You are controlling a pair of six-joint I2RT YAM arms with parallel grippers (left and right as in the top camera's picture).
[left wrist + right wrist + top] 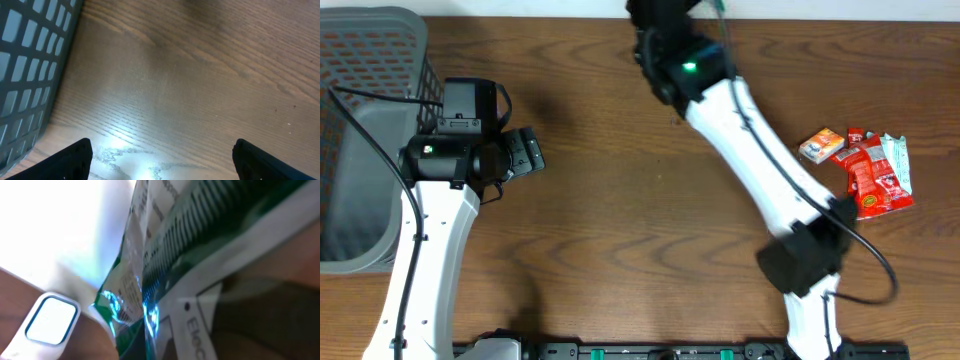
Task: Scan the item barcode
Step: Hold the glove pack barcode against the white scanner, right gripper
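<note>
A green-and-white plastic packet point(165, 255) fills the right wrist view, with its barcode stripes point(192, 215) turned toward the camera. A white rounded scanner point(50, 322) with a blue-edged window lies at lower left, just beside the packet. My right gripper point(660, 18) is at the table's far edge, shut on the packet; its fingers are hidden behind the plastic. My left gripper point(532, 153) hovers at the left of the table, open and holding nothing. In its own view, only bare wood lies between the left gripper's point(162, 152) black fingertips point(75, 159).
A grey mesh basket point(360, 60) stands at the far left, and its wall point(25, 60) is close to the left gripper. At the right lie an orange box point(822, 145) and red and white snack packets point(875, 175).
</note>
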